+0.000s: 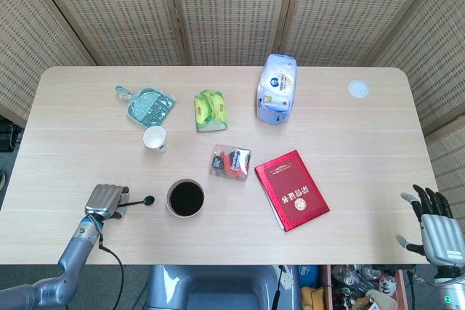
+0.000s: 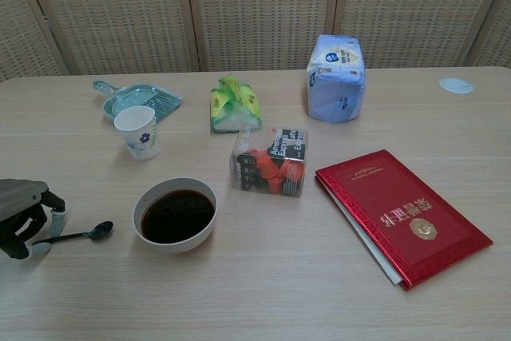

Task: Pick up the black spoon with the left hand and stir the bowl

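The black spoon [image 1: 139, 201] [image 2: 80, 235] lies on the table just left of the white bowl [image 1: 186, 198] [image 2: 176, 215], which holds dark liquid. My left hand [image 1: 104, 202] [image 2: 22, 218] sits at the spoon's handle end with its fingers curled around the handle. The spoon's head still rests on the tabletop. My right hand [image 1: 434, 229] hangs past the table's front right corner with its fingers spread and nothing in it. The chest view does not show it.
A paper cup [image 2: 137, 132] and a teal dustpan [image 2: 144, 99] stand behind the bowl. A clear box of snacks [image 2: 270, 160], a green packet [image 2: 233, 105], a blue tissue pack [image 2: 336, 78], a red book [image 2: 399, 213] and a white lid [image 2: 456, 85] lie to the right.
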